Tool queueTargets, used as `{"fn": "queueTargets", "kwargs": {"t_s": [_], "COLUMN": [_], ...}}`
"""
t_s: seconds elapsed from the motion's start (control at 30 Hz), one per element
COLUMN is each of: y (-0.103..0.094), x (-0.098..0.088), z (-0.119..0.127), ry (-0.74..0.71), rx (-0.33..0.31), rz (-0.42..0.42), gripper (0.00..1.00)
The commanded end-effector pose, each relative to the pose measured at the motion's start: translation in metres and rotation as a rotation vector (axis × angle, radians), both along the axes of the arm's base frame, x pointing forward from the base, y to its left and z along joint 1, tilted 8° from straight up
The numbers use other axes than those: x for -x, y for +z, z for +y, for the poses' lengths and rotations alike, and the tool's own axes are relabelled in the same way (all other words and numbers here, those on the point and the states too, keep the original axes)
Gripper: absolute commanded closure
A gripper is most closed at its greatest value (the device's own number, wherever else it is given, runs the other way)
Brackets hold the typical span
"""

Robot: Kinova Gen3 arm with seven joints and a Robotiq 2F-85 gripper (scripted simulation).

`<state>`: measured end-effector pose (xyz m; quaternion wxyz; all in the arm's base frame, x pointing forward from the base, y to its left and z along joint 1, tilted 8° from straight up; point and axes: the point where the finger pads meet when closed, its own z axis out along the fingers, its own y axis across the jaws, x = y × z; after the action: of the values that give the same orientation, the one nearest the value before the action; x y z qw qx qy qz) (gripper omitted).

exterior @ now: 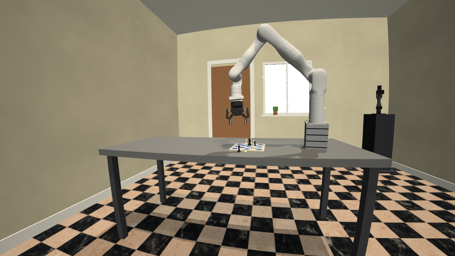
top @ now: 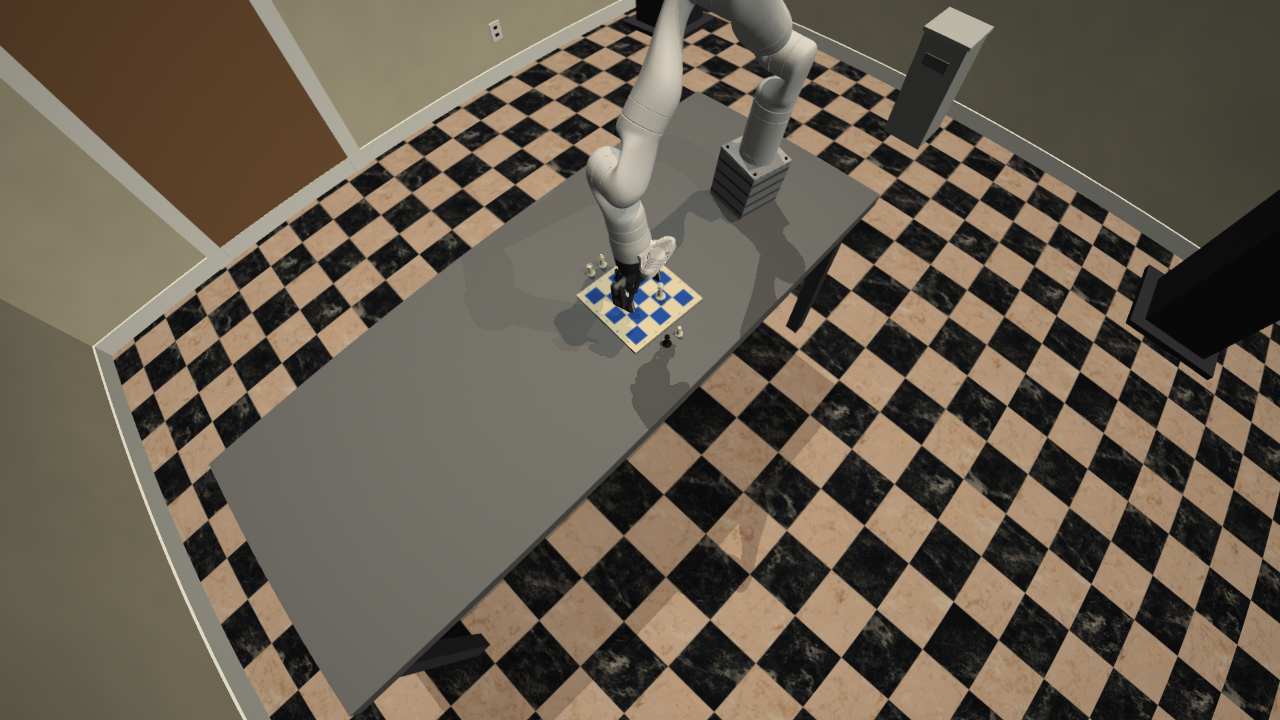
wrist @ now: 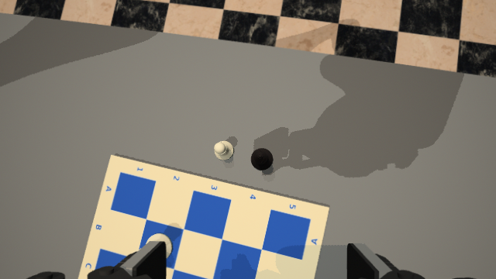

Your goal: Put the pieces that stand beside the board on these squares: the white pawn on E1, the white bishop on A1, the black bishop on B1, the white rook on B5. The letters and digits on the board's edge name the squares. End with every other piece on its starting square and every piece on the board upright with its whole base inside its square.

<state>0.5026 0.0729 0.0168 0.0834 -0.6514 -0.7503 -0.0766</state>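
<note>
As the gripper (top: 641, 293) (exterior: 237, 123) (wrist: 255, 263) hung wide and empty over the board (top: 636, 334) (exterior: 259, 149) (wrist: 209, 214), the blk bishop (top: 666, 342) (exterior: 239, 149) (wrist: 262, 159), prob. next, stood nearer, on the desk (top: 402, 447) (exterior: 159, 148) (wrist: 174, 97), w/ wht pawn (top: 679, 332) (exterior: 245, 149) (wrist: 223, 150) just right.

You're looking at a plain room set up like a robot lab: an arm (top: 651, 98) (exterior: 278, 39) bolted onto a big gray table (top: 429, 429) (exterior: 178, 152), with a door (top: 179, 98) (exterior: 219, 101), window (exterior: 275, 85) and checkered floor (top: 859, 483) (exterior: 238, 219) (wrist: 249, 27).
</note>
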Motion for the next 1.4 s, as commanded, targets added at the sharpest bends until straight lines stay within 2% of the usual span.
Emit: {"fn": "queueTargets", "kwargs": {"t_s": [0.0, 0.23, 0.27, 0.5, 0.53, 0.77, 0.8, 1.37], "y": [0.001, 0.001, 0.0, 0.0, 0.0, 0.0, -0.001, -0.002], "x": [0.005, 0.005, 0.01, 0.01, 0.015, 0.015, 0.019, 0.028], "z": [0.009, 0.009, 0.016, 0.016, 0.023, 0.023, 0.029, 0.039], "ry": [0.011, 0.011, 0.021, 0.021, 0.029, 0.029, 0.038, 0.052], "rx": [0.012, 0.012, 0.024, 0.024, 0.034, 0.034, 0.044, 0.061], "rz": [-0.01, -0.01, -0.016, -0.016, -0.023, -0.023, -0.029, -0.04], "gripper": [0.0, 0.0, 0.0, 0.0, 0.0, 0.0, 0.0, 0.0]}}
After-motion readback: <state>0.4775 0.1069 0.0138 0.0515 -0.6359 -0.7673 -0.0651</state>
